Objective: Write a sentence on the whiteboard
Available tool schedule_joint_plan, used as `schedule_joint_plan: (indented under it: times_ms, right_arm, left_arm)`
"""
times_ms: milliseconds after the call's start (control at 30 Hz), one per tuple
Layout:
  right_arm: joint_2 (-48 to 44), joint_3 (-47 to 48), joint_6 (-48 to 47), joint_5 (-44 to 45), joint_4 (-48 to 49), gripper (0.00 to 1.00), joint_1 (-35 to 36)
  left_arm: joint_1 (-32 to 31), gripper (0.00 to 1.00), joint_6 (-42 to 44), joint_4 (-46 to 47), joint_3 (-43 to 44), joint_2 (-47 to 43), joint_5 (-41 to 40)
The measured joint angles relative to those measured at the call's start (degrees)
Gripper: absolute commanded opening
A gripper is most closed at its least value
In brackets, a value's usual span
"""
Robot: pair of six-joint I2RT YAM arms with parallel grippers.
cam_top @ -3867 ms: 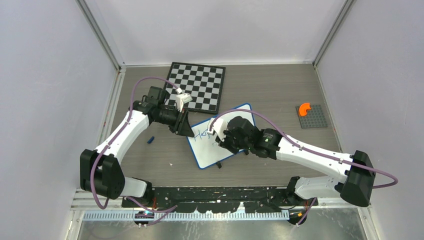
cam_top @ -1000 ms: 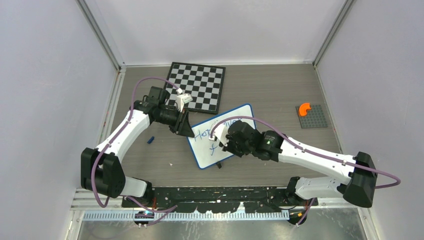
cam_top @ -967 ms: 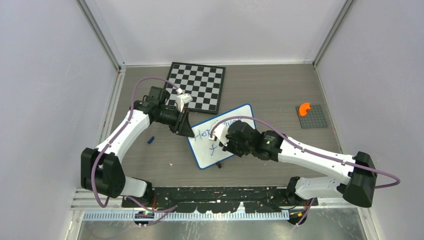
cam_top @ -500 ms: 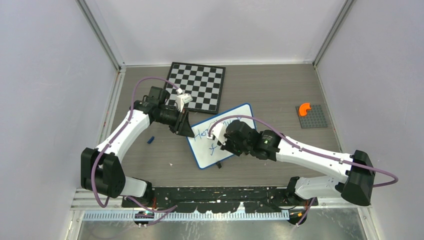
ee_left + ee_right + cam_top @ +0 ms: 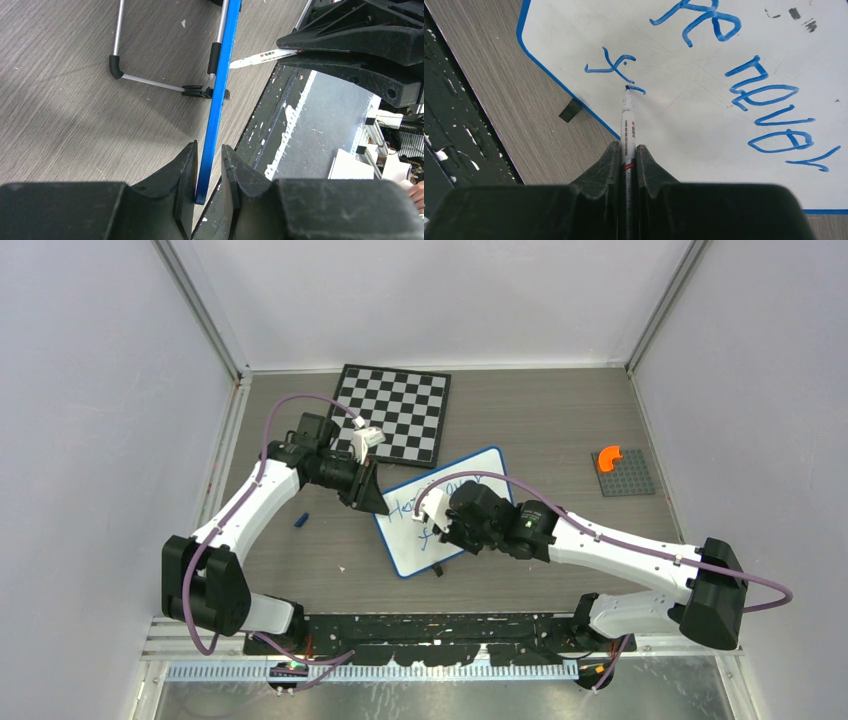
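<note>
Overhead, whiteboard: lies askew at mid-table, just in front of the chessboard, with both arms meeting over it.
Overhead, left gripper: sits at the board's far left corner.
Overhead, right gripper: hangs over the board's right half and hides part of the writing.
Left wrist, grip: the 2 jaws are pinched on the blue rim, seen edge-on; a wire leg with black tips shows beneath the board.
Right wrist, grip: the jaws are clamped on a thin marker, held mid-barrel, its tip touching the white surface.
Right wrist, sentence: line 1 shows "pe never"; line 2 has an "f" and the start of 1 more stroke at the tip.
Progress: probably most of the last word is yet to write.
Handling, board: likely light and stiff with a slick face, and apt to skid on its feet under pen pressure, so the rim pinch looks like the right hold.
Handling, marker: slim and smooth, so it could twist in the jaws; light, even pressure seems wise.
</note>
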Motion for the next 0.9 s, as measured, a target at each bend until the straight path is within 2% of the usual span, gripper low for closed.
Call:
schedule_joint_plan:
  times_ms: [900]
  right_arm:
    - [-1.79,-0.44,-0.66,0.85,-1.53,0.0,-1.57]
  left_arm:
    - [0.0,0.26,-0.02,0.02,0.0,0.02,0.0]
